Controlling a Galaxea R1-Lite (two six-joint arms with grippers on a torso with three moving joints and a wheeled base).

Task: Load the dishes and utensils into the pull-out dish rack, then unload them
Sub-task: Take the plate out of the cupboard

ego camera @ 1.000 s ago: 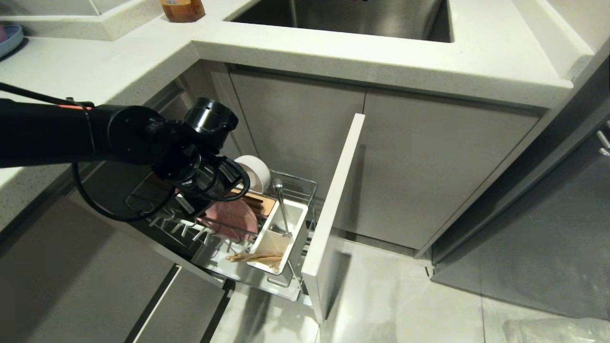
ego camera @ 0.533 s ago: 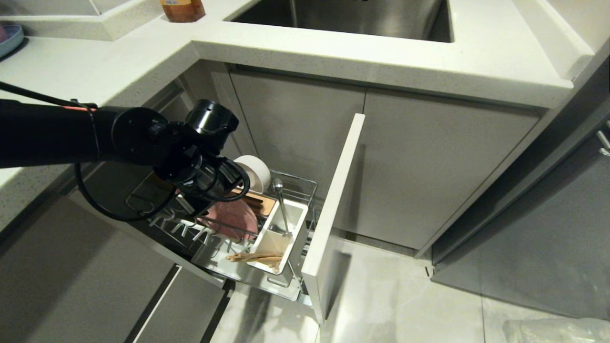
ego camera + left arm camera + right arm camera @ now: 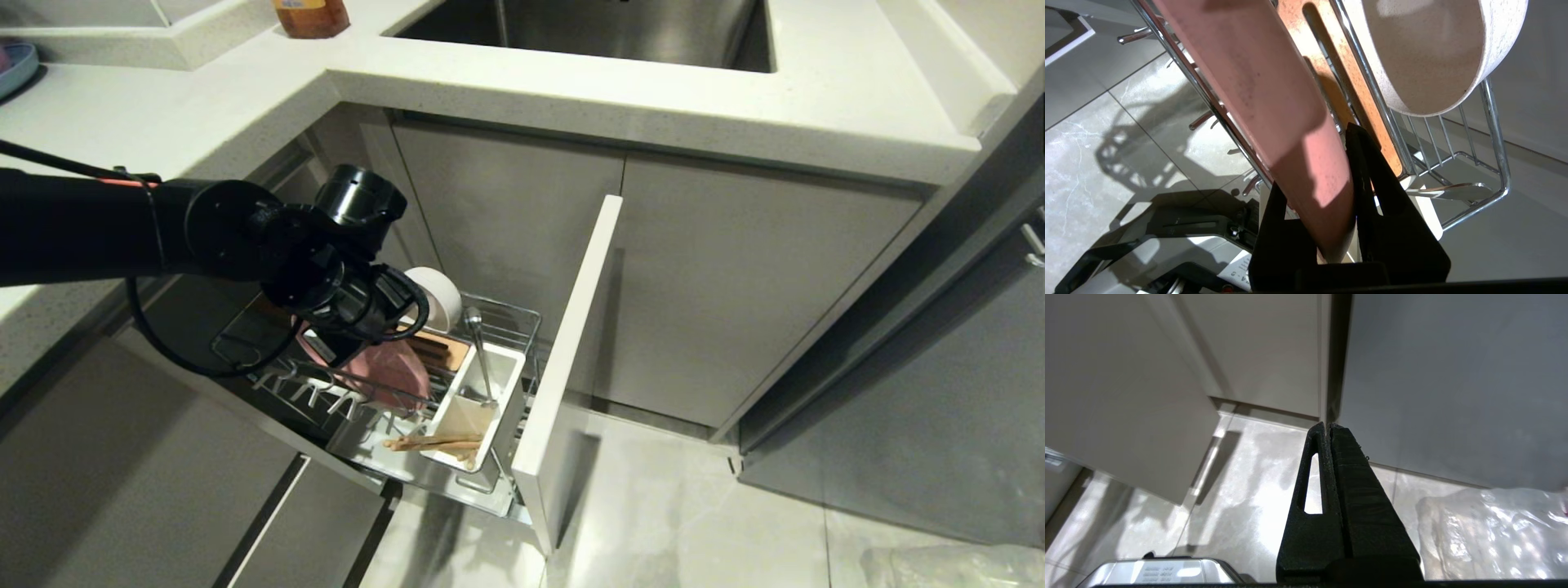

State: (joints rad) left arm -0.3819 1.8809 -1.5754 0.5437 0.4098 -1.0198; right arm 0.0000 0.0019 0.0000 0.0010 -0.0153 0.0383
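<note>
Left gripper (image 3: pixel 1331 175) clamped on pink plate (image 3: pixel 1274 106) rim, plate standing on edge in pull-out dish rack (image 3: pixel 522 314).

Plate matte, speckled, flat round; its upper part is hidden by the arm in head view. White bowl (image 3: pixel 437 294) tilted beside the slotted wooden block (image 3: pixel 445 349). Metal spoon (image 3: pixel 480 347) and wooden chopsticks (image 3: pixel 429 442) in the white utensil box (image 3: pixel 508 384). Right gripper (image 3: pixel 1327 430) pressed closed, well above the floor.

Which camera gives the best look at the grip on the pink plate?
The left wrist view: the left gripper has both fingers clamped on the pink plate's rim. In the head view the arm hides that grip; only part of the plate shows. The right wrist view misses it.
</note>
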